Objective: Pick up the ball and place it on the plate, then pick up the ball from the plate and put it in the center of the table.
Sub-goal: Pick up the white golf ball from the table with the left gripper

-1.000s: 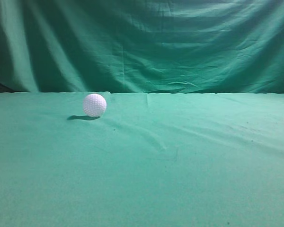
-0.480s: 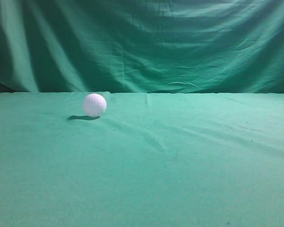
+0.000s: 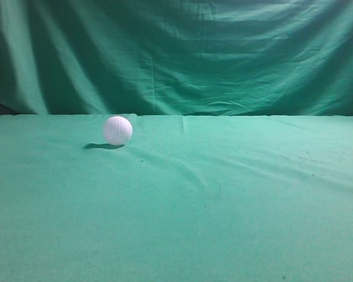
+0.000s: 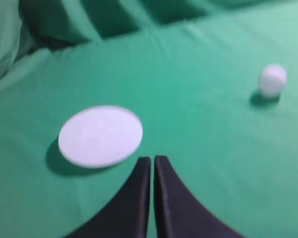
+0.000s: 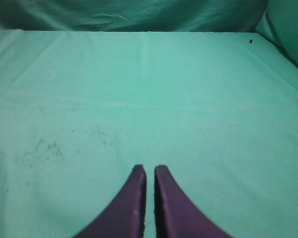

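Note:
The white dimpled ball (image 3: 117, 130) rests on the green table (image 3: 223, 205) at the back left in the exterior view. In the left wrist view the ball (image 4: 272, 80) lies far right, and a white round plate (image 4: 100, 135) lies flat just ahead and left of my left gripper (image 4: 152, 159). The left gripper's jaws are shut and empty, well short of the ball. My right gripper (image 5: 149, 169) is shut and empty over bare cloth (image 5: 154, 99). Neither gripper nor the plate shows in the exterior view.
A darker draped green backdrop (image 3: 182, 53) hangs behind the table's far edge. It also shows at the top of the left wrist view (image 4: 89, 20) and of the right wrist view (image 5: 139, 15). Small dark specks mark the cloth (image 5: 42, 148).

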Available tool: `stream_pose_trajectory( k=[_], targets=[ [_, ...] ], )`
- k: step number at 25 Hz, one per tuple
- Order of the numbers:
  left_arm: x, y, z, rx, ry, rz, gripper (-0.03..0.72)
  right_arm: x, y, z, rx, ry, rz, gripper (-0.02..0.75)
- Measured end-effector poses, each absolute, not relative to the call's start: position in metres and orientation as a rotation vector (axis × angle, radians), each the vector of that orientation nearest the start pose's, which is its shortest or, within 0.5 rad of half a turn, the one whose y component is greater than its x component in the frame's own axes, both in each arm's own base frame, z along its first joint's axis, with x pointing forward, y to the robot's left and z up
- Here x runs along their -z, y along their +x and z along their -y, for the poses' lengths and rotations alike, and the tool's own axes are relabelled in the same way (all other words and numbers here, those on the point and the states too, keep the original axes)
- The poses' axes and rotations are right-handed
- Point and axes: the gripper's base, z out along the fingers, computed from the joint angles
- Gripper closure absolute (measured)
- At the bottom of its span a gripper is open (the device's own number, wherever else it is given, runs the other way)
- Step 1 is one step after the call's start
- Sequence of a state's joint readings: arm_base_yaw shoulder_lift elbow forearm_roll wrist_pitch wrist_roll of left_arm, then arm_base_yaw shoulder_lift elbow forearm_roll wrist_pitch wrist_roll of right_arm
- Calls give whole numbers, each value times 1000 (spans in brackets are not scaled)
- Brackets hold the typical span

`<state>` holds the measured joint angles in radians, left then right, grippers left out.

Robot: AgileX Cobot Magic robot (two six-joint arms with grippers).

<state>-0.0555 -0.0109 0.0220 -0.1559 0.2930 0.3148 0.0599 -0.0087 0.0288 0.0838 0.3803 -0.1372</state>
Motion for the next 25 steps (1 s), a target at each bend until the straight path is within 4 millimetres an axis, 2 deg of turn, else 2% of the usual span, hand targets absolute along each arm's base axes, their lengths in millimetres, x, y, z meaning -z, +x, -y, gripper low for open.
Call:
stream_pose_trajectory(
  k=[5,9,14,17,21,25],
  targets=[
    [-199,56,6,82,50,-1575,688,-170,52,-6,-30,-133,-1878,685],
    [-203,56,5,94,18,-1536,688,-170,52,-6,-30,-133,-1878,685],
    [-208,56,2,216,-131,-1469,688,-170,52,-6,-30,-133,-1878,685],
    [-209,56,4,276,-158,-1500,688,-170,52,-6,-30,-133,-1878,685],
    [-228,55,10,391,-181,-1560,688,-170,52,-6,-30,-133,-1878,685],
    [-233,64,16,397,-126,-1732,688,-170,52,-6,-30,-133,-1878,685]
  ],
)
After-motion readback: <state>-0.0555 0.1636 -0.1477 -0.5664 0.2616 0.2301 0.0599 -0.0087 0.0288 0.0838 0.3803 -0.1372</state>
